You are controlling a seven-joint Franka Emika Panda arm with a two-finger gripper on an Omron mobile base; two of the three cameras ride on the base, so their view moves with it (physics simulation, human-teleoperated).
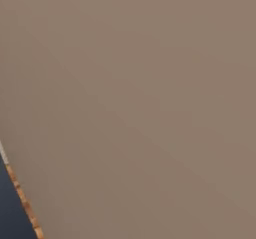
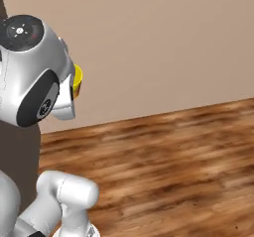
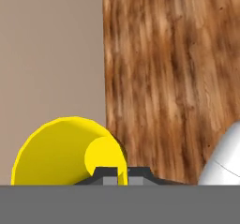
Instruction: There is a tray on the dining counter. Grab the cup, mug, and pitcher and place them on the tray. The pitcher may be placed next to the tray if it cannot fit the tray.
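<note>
Blurred beige wall [image 1: 150,83] takes up nearly all we see from the left base camera, with a thin orange edge low at the left.

From the right base camera, we see the arm's white and grey wrist raised high at the left, and a sliver of the yellow cup [image 2: 77,78] peeks out beside it, above the wooden floor [image 2: 163,156].

From the hand camera, our jaws [image 3: 116,174] are pinched nearly shut on the cup's [image 3: 65,153] rim, its open mouth facing us, long axis pointing away along the hand.
</note>
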